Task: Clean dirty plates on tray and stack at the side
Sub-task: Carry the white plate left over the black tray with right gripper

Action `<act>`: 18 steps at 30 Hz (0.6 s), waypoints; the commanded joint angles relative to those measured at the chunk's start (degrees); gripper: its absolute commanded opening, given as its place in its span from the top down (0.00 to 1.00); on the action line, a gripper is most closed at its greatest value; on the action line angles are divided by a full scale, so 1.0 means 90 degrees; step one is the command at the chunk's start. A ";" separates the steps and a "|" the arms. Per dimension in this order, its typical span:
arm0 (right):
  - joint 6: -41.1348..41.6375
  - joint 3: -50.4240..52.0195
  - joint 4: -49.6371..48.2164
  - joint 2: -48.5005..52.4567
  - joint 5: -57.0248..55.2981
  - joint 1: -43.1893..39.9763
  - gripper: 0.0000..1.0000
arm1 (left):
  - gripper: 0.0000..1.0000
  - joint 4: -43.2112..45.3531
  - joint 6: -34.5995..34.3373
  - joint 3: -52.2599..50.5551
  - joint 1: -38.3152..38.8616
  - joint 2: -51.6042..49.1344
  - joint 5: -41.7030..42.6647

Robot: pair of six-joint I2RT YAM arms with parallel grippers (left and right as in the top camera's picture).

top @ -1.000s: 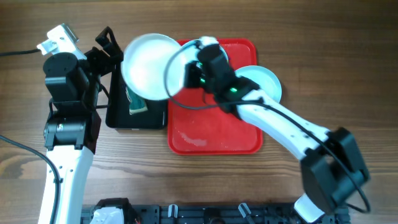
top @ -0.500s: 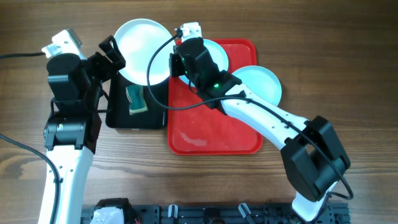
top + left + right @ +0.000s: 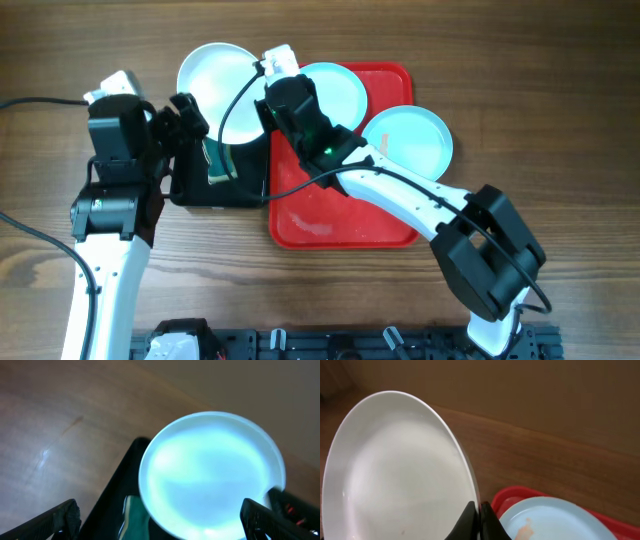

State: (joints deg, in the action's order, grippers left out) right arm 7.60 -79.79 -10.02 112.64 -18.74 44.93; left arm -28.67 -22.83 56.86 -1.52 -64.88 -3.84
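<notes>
Held plate: the white plate [image 3: 212,80] is sitting off the tray's upper-left corner, its near edge overlapping the far end of the black tray [image 3: 195,185]; whether it is touching anything below, I cannot tell.
Right gripper: the right gripper [image 3: 262,95] is pinching this plate's right rim, its 2 fingers closed almost together on the thin edge, as the right wrist view is showing [image 3: 479,519].
Plate surface: the inside is looking mostly clean in the right wrist view [image 3: 395,470], with a faint speck near its lower edge.
Second plate: a second plate [image 3: 345,88], pale blue, is lying in the red tray's upper-left part, partly hidden under the right arm.
Smear: an orange smear [image 3: 525,530] is showing on this second plate near its left edge.
Aqua plate: the aqua plate [image 3: 410,138] is resting over the tray's right rim, half hanging out toward the table [image 3: 560,120].
Tray: the red tray [image 3: 340,215] is lying at the table's middle, touching the black tray's right side.
Left gripper: the left gripper [image 3: 188,120] is hanging over the black tray's left edge, fingers spread wide and grasping nothing; the left wrist view is looking past them at the white plate [image 3: 210,475].
Sponge: a green sponge [image 3: 218,165] is lying inside the black tray, just below the held plate.
</notes>
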 commanded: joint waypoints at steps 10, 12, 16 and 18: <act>-0.2545 -0.0180 -0.1304 0.0046 -0.0391 0.0010 0.96 | 0.00 -0.0423 0.0010 0.0063 -0.0029 0.0000 -0.0085; -0.2771 -0.0180 -0.1392 0.0046 -0.0245 0.0015 0.95 | 0.00 -0.0420 0.0010 0.0063 -0.0029 0.0000 -0.0085; -0.3638 -0.0180 -0.1659 0.0046 -0.0085 0.0015 0.96 | 0.00 -0.0423 0.0010 0.0063 -0.0029 0.0000 -0.0085; -0.4095 -0.0180 -0.1780 0.0046 0.0202 0.0024 0.96 | 0.00 -0.0420 0.0010 0.0063 -0.0029 0.0000 -0.0085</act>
State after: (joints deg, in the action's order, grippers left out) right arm -20.80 -79.81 -24.32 112.64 -20.60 44.93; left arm -32.64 -22.83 56.86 -1.52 -64.90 -3.81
